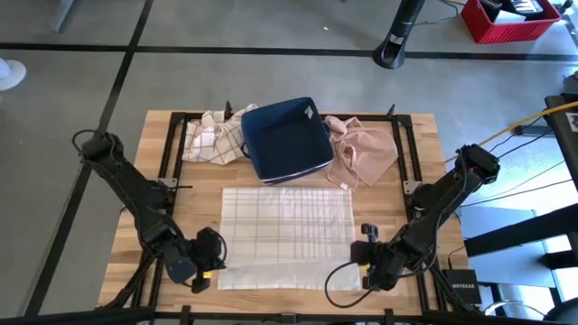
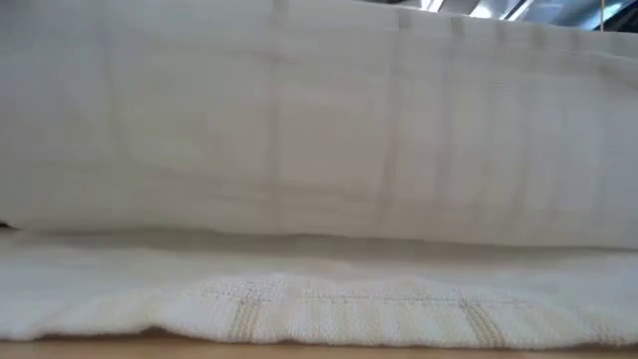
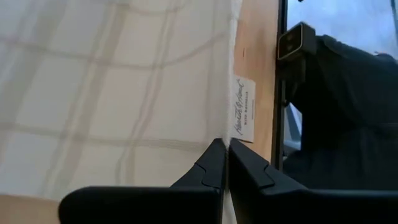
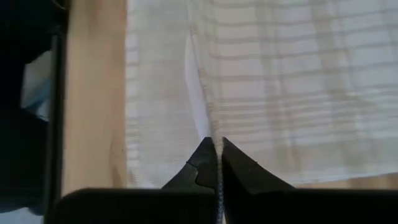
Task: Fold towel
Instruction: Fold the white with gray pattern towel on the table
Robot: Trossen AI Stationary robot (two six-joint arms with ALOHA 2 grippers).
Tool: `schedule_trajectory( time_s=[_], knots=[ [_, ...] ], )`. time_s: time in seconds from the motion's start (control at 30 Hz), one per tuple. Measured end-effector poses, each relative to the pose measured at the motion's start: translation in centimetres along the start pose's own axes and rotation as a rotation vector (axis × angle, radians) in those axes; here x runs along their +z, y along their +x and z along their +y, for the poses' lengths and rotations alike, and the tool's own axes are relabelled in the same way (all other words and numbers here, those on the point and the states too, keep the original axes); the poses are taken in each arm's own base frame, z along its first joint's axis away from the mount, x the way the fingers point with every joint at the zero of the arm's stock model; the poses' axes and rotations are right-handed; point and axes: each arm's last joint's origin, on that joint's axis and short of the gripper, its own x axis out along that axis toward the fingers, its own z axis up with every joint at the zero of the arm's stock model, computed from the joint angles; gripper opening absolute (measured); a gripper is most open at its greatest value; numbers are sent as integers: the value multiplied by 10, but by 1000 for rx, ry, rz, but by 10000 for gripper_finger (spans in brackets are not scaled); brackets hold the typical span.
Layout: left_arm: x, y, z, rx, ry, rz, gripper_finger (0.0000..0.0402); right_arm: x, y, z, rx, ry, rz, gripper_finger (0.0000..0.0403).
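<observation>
The white towel point(image 1: 287, 233) with faint plaid lines lies spread on the wooden table's near half. My left gripper point(image 1: 215, 262) is shut on it at its near left corner, and my right gripper point(image 1: 361, 262) is shut on it at its near right corner. In the low view the towel point(image 2: 319, 150) fills the picture: an upper sheet stands like a curtain over a lower layer point(image 2: 319, 309) that lies flat on the table. Both arms reach in from the table's sides, slanting down. My left gripper point(image 3: 225, 144) pinches the towel's near edge point(image 3: 231, 121) between its two fingers, close to a small sewn label point(image 3: 244, 109). The fingers slant down and lie along that edge. One layer or several, I cannot tell. My right gripper point(image 4: 216, 142) pinches the towel's near edge point(image 4: 210, 121) between its two fingers, slanting down and along the edge. The held sheet runs on beyond the fingers above another layer point(image 4: 155, 93) that lies flat on the table.
At the table's far side lie a navy blue bin point(image 1: 287, 140), a pink cloth point(image 1: 361, 152) to its right and a crumpled white and red checked cloth point(image 1: 212, 137) to its left. Black rails point(image 1: 408, 153) run along the table's sides.
</observation>
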Motion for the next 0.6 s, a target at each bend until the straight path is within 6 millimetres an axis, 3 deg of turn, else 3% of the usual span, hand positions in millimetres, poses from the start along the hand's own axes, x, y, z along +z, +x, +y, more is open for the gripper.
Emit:
schedule_trajectory(
  time_s=[0.6],
  knots=[
    [-22, 39, 4, 15, -32, 69, 6, -13, 38, 14, 109, -10, 145, 18]
  ],
)
